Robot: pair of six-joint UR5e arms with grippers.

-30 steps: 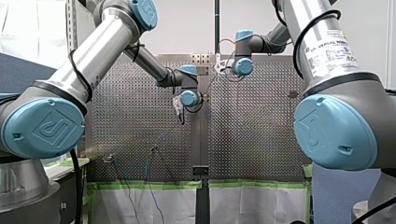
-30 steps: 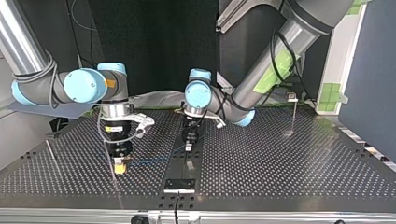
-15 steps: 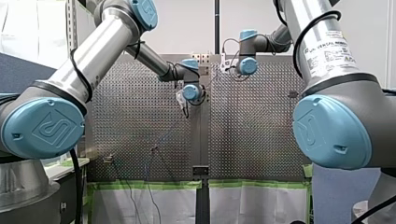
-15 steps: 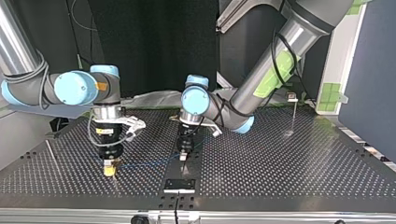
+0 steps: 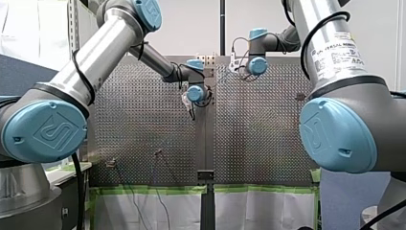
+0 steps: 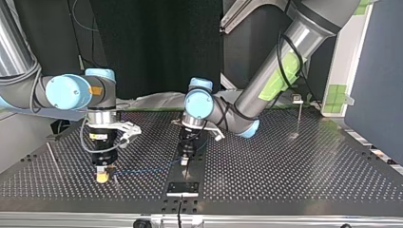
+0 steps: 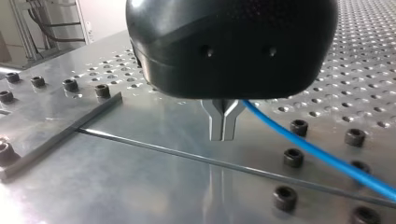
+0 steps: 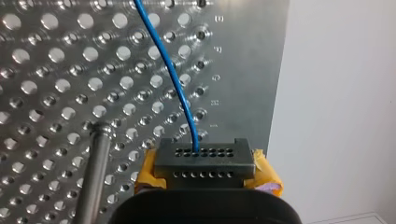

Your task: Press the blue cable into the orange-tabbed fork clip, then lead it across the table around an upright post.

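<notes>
The blue cable (image 6: 142, 168) runs low over the table between my two grippers. Its dark connector block (image 8: 204, 161) sits between the yellow pads of my right gripper (image 6: 101, 176), which is shut on it at the top view's left. A steel upright post (image 8: 95, 168) stands close beside that gripper. My left gripper (image 7: 222, 133) hangs just above the table's middle seam with its metal fingers shut. The cable (image 7: 317, 154) comes out from behind the root of those fingers; a grip on it does not show. I cannot make out an orange-tabbed clip.
A thin rod (image 6: 52, 159) stands near the top view's left edge. Another post (image 6: 299, 116) with a small clip on top rises at the back right. A black plate (image 6: 183, 188) lies on the seam by the near edge. Bolt heads (image 7: 293, 157) stud the table around my left gripper.
My right gripper has carried the connector toward the top view's left and near edge, drawing the cable out. My left gripper has shifted slightly the same way along the seam.
</notes>
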